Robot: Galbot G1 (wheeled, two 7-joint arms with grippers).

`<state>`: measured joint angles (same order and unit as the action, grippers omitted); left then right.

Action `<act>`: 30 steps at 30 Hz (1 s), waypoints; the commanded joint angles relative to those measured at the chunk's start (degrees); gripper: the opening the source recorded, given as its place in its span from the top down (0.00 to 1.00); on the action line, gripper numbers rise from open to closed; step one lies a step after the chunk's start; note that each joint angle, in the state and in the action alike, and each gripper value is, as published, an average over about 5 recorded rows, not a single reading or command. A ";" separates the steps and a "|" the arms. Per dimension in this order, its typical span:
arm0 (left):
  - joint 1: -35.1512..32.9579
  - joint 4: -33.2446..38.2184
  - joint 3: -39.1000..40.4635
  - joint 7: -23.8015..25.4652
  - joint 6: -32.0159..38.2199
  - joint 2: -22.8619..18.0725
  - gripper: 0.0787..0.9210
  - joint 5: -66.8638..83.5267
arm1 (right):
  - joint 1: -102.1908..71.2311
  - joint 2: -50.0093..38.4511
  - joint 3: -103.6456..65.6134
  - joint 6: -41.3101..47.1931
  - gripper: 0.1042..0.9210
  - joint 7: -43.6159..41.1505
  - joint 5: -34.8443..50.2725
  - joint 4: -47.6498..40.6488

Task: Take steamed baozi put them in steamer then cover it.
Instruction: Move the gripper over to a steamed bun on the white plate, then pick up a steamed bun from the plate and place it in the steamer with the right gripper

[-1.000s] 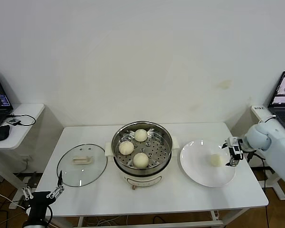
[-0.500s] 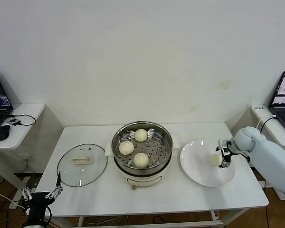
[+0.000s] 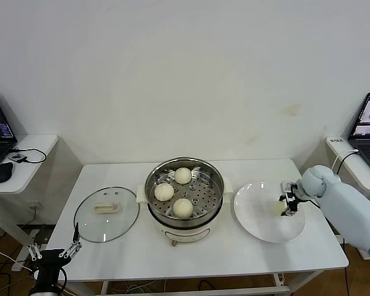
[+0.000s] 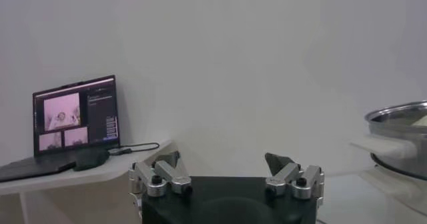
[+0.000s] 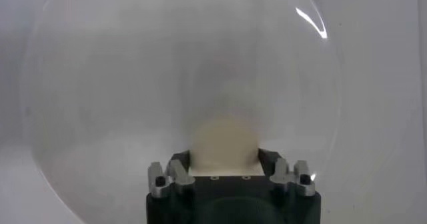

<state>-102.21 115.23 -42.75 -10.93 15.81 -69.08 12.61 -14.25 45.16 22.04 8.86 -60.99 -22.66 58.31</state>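
Could easily squash or fumble that soft baozi [image 3: 280,207] on the lift to the steamer [image 3: 184,192], grip only on its sides. Right claw [image 3: 289,204] closing on the last bun, still sitting on the white plate [image 3: 259,222]. Three buns already in the steamer, cover [image 3: 106,213] flat on the counter [image 3: 203,253]. Left claw [image 3: 54,250] spread wide, parked in the air off the counter's corner.

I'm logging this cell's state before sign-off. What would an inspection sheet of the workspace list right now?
Surface: white table.
Job's things: three buns in open steamer; fourth bun on white plate; glass lid flat on the table, left of the steamer.
Clutter: nothing seen.
Claws: right claw closing on fourth bun; left claw open, parked in the air beside the table.
Cables: cord on left side desk.
Surroundings: laptops both sides, white wall.
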 commanded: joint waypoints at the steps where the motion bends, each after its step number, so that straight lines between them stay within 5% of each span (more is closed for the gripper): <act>1: -0.16 0.15 -0.02 0.01 0.04 0.05 0.12 -0.02 | 1.65 -2.07 1.50 0.94 0.42 -0.97 1.92 2.79; 16: -0.33 0.62 0.99 0.06 0.02 -0.19 0.12 -0.54 | 24.82 -16.68 20.33 8.18 0.42 -2.11 21.22 22.34; 30: -0.72 1.82 0.92 -0.03 -0.08 -0.38 0.12 -0.66 | 47.98 -4.40 38.54 20.29 0.40 5.68 43.37 31.91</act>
<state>-102.84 116.84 -41.77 -10.93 15.78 -69.38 11.98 17.49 34.84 47.29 20.96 -59.94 4.20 82.25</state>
